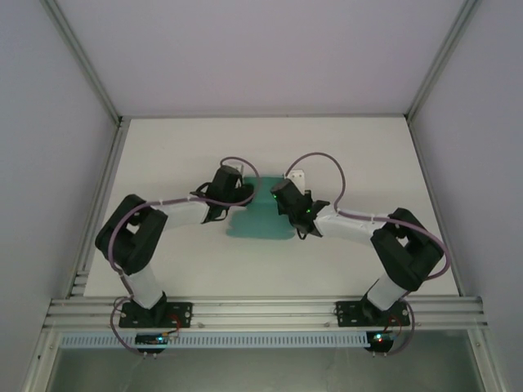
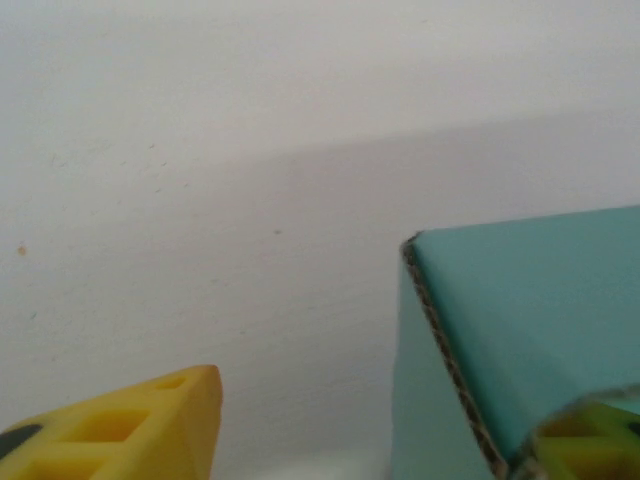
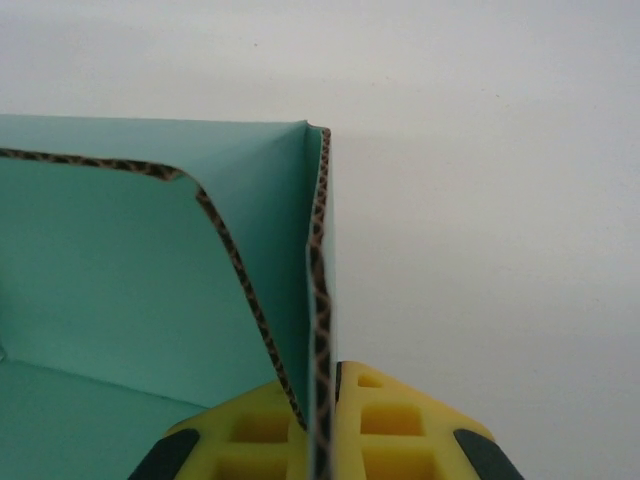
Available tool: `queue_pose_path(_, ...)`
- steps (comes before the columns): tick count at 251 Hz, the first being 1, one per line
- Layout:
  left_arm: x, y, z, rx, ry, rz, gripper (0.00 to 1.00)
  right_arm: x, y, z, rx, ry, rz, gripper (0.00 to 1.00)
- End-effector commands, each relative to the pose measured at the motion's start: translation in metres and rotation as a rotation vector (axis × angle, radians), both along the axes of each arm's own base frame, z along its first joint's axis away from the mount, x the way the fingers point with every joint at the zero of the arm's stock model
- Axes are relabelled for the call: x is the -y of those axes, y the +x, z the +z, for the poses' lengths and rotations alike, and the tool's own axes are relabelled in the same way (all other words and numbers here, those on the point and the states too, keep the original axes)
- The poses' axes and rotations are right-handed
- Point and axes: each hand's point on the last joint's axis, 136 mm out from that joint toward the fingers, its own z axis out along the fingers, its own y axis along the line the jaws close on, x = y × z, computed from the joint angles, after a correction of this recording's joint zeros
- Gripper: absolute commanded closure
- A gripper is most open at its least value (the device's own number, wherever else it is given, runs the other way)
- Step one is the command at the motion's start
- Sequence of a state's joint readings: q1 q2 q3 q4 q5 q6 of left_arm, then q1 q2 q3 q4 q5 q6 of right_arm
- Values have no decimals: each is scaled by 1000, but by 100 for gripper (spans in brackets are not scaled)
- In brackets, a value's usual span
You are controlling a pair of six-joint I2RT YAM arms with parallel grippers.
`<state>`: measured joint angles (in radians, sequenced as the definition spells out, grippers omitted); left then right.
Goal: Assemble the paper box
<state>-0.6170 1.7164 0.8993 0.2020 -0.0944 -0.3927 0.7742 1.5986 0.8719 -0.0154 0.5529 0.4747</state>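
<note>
Teal box (image 3: 120, 260) wall is clamped edge-on in our right gripper (image 3: 322, 405); our left gripper (image 2: 395, 410) has its fingers (image 2: 130, 430) well apart, one just beside the box

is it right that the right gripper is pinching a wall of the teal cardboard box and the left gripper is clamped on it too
Not quite. The right gripper is pinching a wall of the teal cardboard box, but the left gripper is not clamped on it: the left wrist view shows its yellow fingers spread wide, open.
</note>
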Motion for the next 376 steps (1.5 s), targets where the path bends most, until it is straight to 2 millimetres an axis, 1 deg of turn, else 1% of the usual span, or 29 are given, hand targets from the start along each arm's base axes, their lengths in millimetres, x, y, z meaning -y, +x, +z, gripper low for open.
queue_pose_path(1, 16, -4, 25, 23, -58, -85, 36, 10, -4, 0, -4, -40, -16, 100)
queue_pose_path(14, 17, -6, 24, 15, -66, -93, 34, 10, -4, -1, -5, -43, -16, 100)
queue_pose_path(28, 17, -7, 22, 5, -68, -89, 34, 11, -4, -1, -6, -46, -18, 100)
queue_pose_path(54, 8, -12, 11, -27, -35, -64, 35, 13, -4, 0, -3, -48, -22, 100)
queue_pose_path(79, 4, -18, 5, -54, -31, -51, 35, 13, -4, 0, -6, -54, -19, 100)
queue_pose_path(104, -5, -18, 2, -60, -36, 6, 46, 13, -3, 0, -4, -54, -24, 100)
queue_pose_path(123, -8, -12, -1, -58, -22, 52, 49, 12, -2, 0, -3, -54, -27, 100)
queue_pose_path(167, 3, 1, -2, -45, -24, 80, 54, 8, 0, 2, 4, -58, -29, 100)
queue_pose_path(183, 4, 5, -4, -35, -5, 101, 59, 9, -1, 2, 7, -64, -33, 100)
queue_pose_path(192, -2, 8, -5, -31, 22, 138, 62, 9, -2, 2, 3, -62, -33, 100)
queue_pose_path(217, -9, 15, -12, -29, 75, 190, 64, 10, -4, 1, 2, -63, -34, 100)
queue_pose_path(238, -7, 19, -17, -37, 84, 200, 70, 11, -4, 0, -2, -64, -39, 100)
queue_pose_path(262, -13, 20, -27, -56, 130, 235, 78, 12, -6, 0, 0, -61, -48, 100)
queue_pose_path(282, -22, 21, -34, -60, 190, 273, 90, 13, -6, 0, 2, -63, -51, 100)
queue_pose_path(307, -37, 17, -44, -75, 271, 333, 99, 17, -7, 1, 10, -66, -66, 100)
queue_pose_path(314, -40, 15, -48, -84, 287, 336, 100, 17, -7, 1, 10, -66, -69, 100)
queue_pose_path(340, -62, 12, -56, -66, 398, 384, 100, 18, -8, 0, 7, -64, -73, 100)
queue_pose_path(376, -89, 8, -61, -50, 536, 469, 100, 22, -8, 1, 17, -73, -92, 100)
